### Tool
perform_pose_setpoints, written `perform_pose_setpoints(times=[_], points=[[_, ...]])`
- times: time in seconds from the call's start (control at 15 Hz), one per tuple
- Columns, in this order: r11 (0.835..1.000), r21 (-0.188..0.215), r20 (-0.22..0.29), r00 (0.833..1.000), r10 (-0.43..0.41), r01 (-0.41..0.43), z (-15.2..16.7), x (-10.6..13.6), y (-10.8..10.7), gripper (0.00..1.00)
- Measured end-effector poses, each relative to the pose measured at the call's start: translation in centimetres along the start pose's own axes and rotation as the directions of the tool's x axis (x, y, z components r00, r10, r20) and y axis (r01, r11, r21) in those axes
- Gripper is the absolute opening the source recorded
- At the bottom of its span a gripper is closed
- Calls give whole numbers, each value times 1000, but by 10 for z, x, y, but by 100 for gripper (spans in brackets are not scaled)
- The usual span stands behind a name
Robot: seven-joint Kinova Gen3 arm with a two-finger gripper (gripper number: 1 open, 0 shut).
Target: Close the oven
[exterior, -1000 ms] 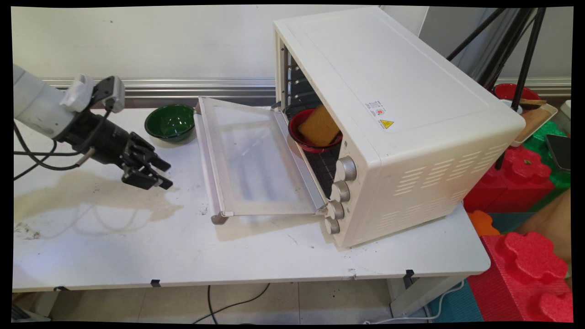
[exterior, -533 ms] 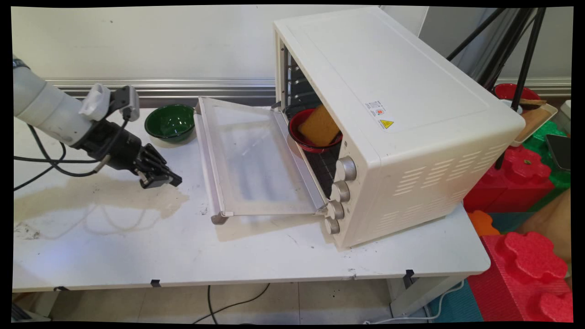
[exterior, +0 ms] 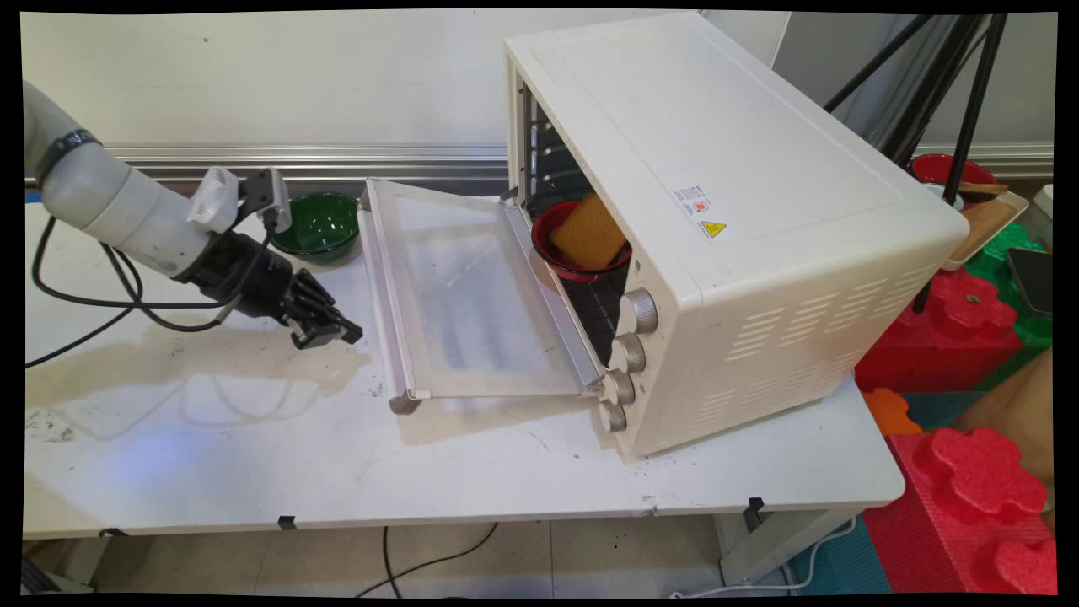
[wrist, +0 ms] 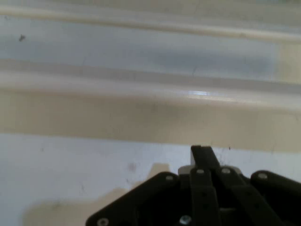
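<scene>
In the main view, the black pincer [exterior: 333, 335] was low over the white counter [exterior: 472, 472], just beside the left edge of the oven door [exterior: 472, 295]. Its two fingers were pressed close together with nothing between them. The door lay flat and open, and its handle bar [exterior: 389, 303] ran along the side nearest the pincer. The big cream oven [exterior: 716, 211] stood on the right part of the counter. Inside it sat a red bowl [exterior: 556, 257] with a yellow sponge [exterior: 590, 229] in it. A green bowl [exterior: 324, 223] stood on the counter behind the arm, near the far corner of the door. A brownish shadow [exterior: 211, 362] spread over the counter under the arm. In the hand view, the fingers [wrist: 203, 157] rose from the bottom edge, closed tight into one thin tip. Right in front of them the pale handle bar [wrist: 141, 87] ran across the picture, with the counter [wrist: 70, 160] below it.
</scene>
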Motion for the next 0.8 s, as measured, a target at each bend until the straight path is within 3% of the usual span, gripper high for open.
perform_pose_setpoints(times=[0.8], points=[[999, 34, -109, 994, 3, 1, 11, 18, -4, 0]])
